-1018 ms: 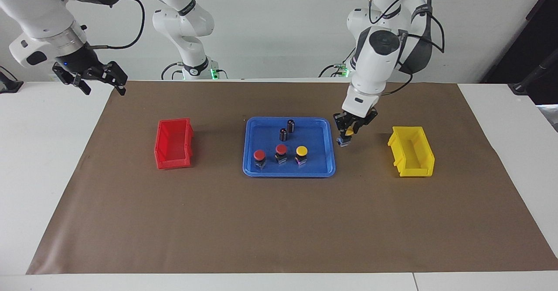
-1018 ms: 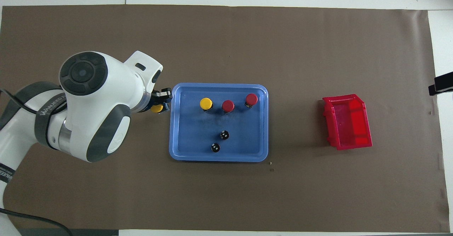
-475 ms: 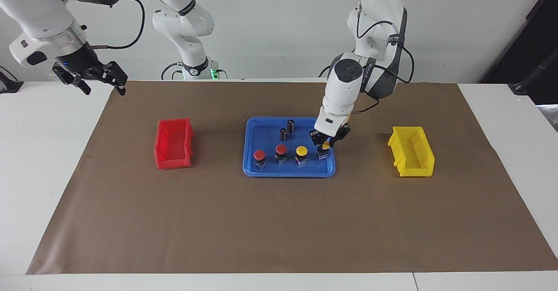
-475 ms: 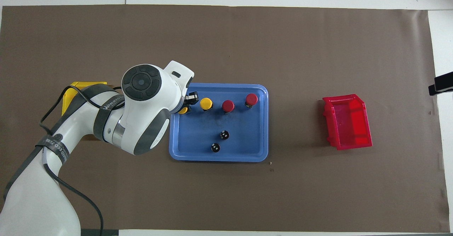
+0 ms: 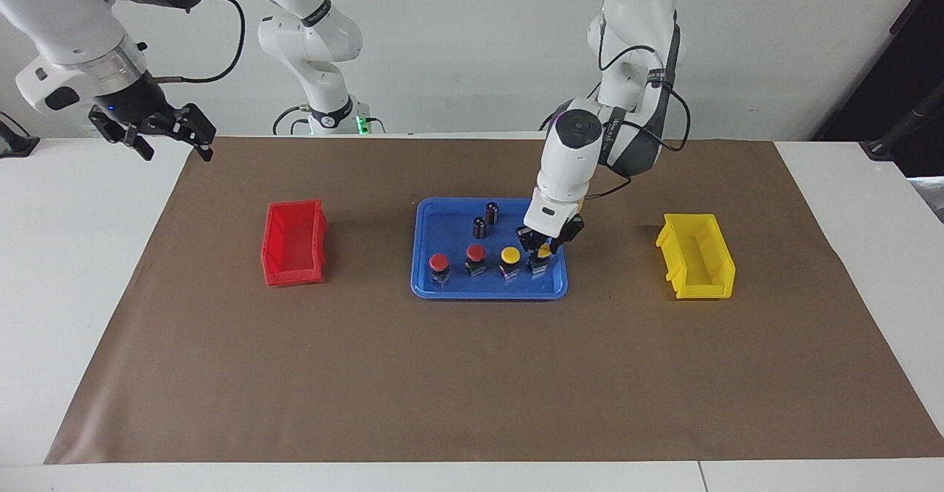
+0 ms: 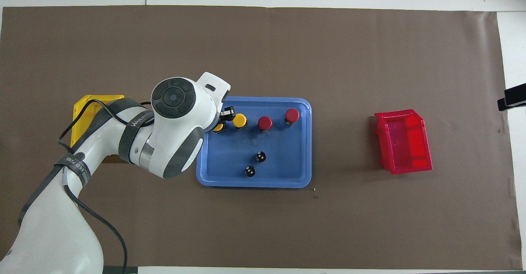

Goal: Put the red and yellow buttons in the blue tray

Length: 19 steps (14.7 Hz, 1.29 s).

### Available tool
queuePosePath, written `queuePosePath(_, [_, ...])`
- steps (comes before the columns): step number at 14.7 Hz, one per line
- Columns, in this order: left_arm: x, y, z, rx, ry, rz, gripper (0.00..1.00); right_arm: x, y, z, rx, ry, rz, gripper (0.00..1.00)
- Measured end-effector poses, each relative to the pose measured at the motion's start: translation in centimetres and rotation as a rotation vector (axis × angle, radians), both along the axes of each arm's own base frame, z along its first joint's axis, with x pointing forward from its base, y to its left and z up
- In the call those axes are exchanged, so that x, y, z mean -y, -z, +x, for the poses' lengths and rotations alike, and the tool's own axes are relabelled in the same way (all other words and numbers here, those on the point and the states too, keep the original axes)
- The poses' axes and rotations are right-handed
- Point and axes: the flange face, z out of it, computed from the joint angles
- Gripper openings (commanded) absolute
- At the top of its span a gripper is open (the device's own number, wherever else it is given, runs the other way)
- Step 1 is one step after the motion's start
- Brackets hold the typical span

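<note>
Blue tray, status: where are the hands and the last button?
Left hand shut on second yellow button, low in blue tray. Right hand waits open, off the mat's right-arm end. Three buttons, two dark cylinders already inside.

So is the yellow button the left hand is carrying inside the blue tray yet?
Inside. The left hand holds the yellow button within the blue tray rim, beside the other yellow button; whether it rests on the floor cannot be told.

No fully legible text anywhere.
</note>
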Motion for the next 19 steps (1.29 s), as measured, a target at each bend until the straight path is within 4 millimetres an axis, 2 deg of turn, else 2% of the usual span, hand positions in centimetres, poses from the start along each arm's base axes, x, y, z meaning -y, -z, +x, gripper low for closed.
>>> queuePosePath(4, [0.2, -1.9, 0.7, -0.002, -0.003, 0.002, 0.83, 0.0, 0.0, 0.0, 0.000, 0.000, 0.000, 1.00])
queuePosePath(5, [0.1, -2.9, 1.0, -0.004, -0.005, 0.005, 0.89, 0.0, 0.0, 0.0, 0.000, 0.000, 0.000, 1.00])
queuePosePath(6, [-0.2, -4.2, 1.4, -0.006, -0.004, 0.008, 1.00, 0.0, 0.0, 0.0, 0.000, 0.000, 0.000, 1.00])
queuePosePath(8, [-1.9, -7.2, 2.2, -0.012, 0.003, 0.017, 1.00, 0.0, 0.0, 0.0, 0.000, 0.000, 0.000, 1.00])
queuePosePath(9, [-3.6, -8.8, 2.8, -0.018, 0.017, 0.023, 1.00, 0.0, 0.0, 0.0, 0.000, 0.000, 0.000, 1.00])
queuePosePath(11, [-9.0, -12.2, 4.1, -0.021, 0.083, 0.026, 1.00, 0.0, 0.0, 0.0, 0.000, -0.001, 0.000, 1.00])
queuePosePath(13, [-16.5, -15.6, 5.2, -0.018, 0.144, 0.025, 1.00, -0.1, -0.1, 0.0, 0.001, -0.002, 0.000, 1.00])
queuePosePath(15, [-23.4, -19.1, 4.7, -0.033, 0.162, 0.025, 1.00, -0.2, -0.1, 0.0, 0.002, -0.003, 0.000, 1.00])
queuePosePath(17, [-27.8, -22.7, 3.6, -0.058, 0.235, 0.024, 1.00, -0.2, -0.1, 0.0, 0.002, -0.005, 0.000, 1.00])
queuePosePath(19, [-29.9, -25.7, 2.8, -0.072, 0.288, 0.020, 1.00, -0.3, -0.1, 0.0, 0.001, -0.005, 0.000, 1.00])
